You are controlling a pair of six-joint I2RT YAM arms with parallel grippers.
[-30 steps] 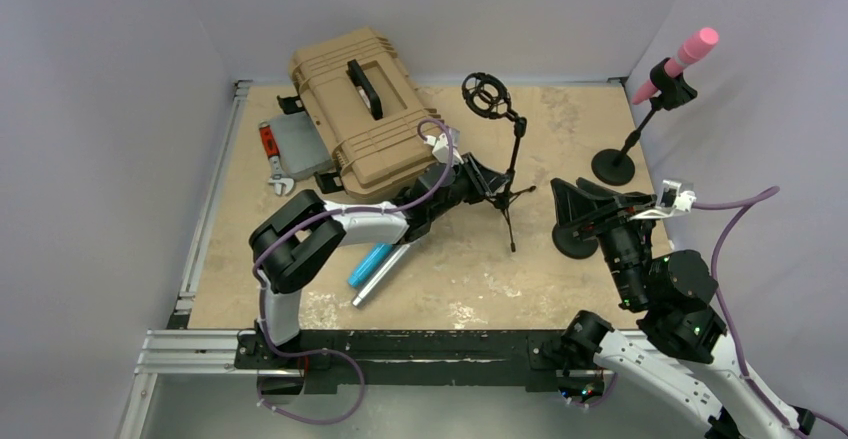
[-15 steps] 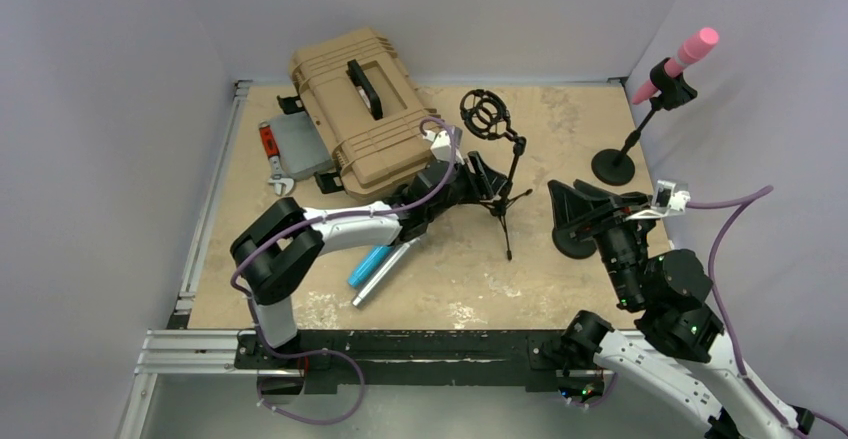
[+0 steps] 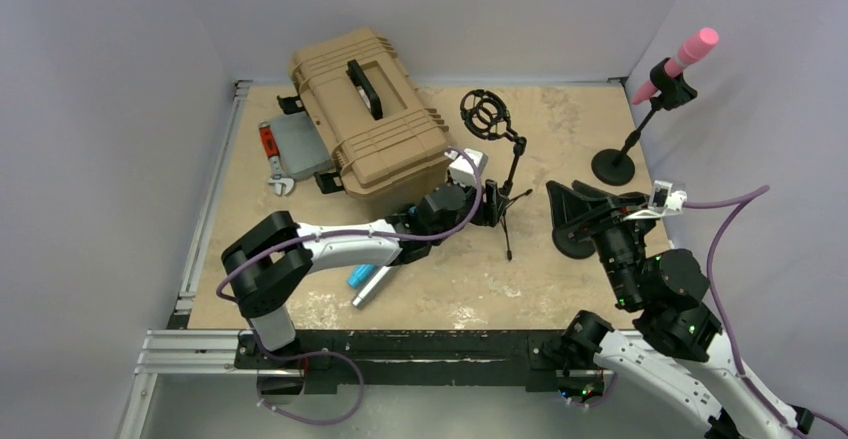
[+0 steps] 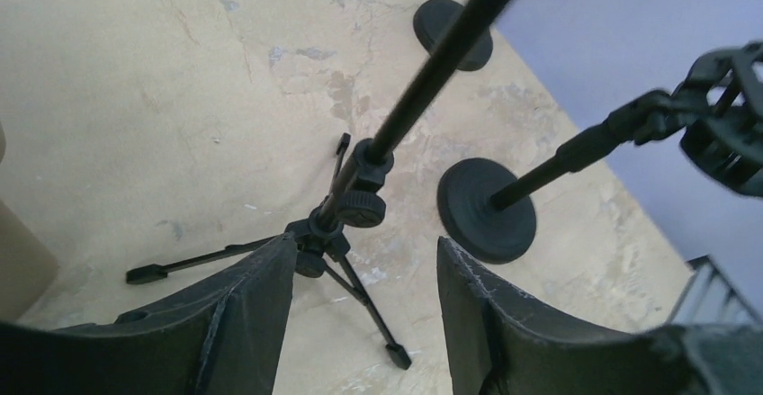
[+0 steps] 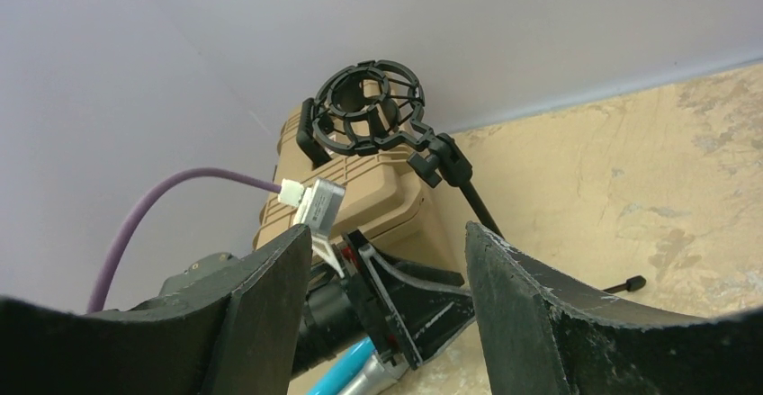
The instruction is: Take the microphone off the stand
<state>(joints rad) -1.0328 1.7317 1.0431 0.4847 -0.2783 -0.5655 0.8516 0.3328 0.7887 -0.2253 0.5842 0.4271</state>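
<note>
A pink microphone (image 3: 688, 57) sits tilted in the clip of a round-based stand (image 3: 612, 166) at the back right. In the middle stands a black tripod stand (image 3: 508, 184) whose shock mount (image 3: 487, 112) is empty. A blue and silver microphone (image 3: 364, 281) lies on the table under my left arm. My left gripper (image 3: 494, 207) is open low at the tripod; in the left wrist view its fingertips (image 4: 365, 240) frame the tripod hub (image 4: 349, 208) without touching it. My right gripper (image 3: 556, 209) is open and empty, facing the left gripper and the shock mount (image 5: 364, 112).
A tan hard case (image 3: 365, 114) stands at the back left, with a grey box (image 3: 290, 149) beside it. A second round stand base (image 3: 572, 244) sits on the table just under my right gripper. Walls close off the back and both sides.
My left gripper has gone from shut to open, and the left arm has moved a little sideways at the tripod. The shock mount shifted slightly. The right arm has barely moved.
</note>
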